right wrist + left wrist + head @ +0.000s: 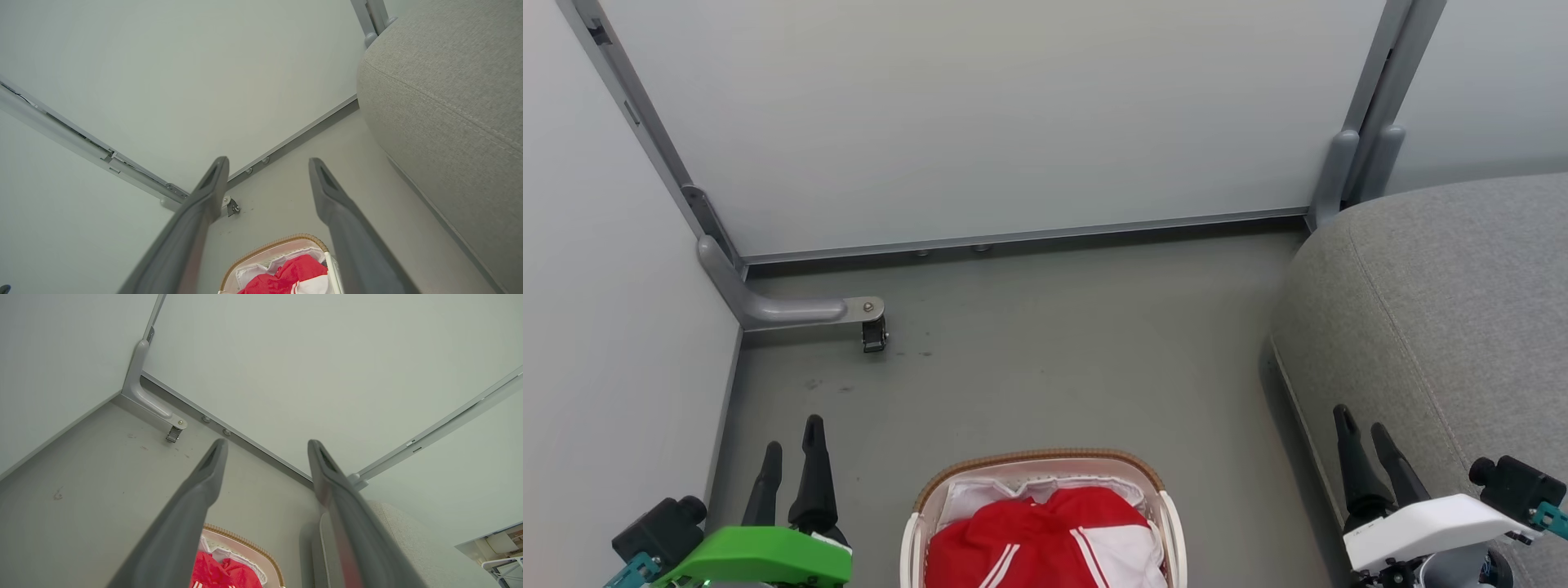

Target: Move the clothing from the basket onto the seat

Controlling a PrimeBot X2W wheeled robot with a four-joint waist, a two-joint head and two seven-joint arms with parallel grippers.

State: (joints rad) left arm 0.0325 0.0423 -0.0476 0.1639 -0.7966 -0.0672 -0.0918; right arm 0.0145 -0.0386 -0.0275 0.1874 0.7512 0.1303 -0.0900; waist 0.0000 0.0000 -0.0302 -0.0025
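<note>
Left gripper (792,437) and right gripper (1361,420) flank the basket (1037,455), both spread empty, seemingly poised to lift its clothing (1045,531) out.

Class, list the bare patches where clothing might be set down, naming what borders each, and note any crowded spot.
Bare: the seat, between the wall post and the right gripper; the floor between wall, seat and basket. Crowded: the basket, full of clothing.

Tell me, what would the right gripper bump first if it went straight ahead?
Probably the wall, low near the floor. The right gripper has a free path until there, though depth is unclear.
</note>
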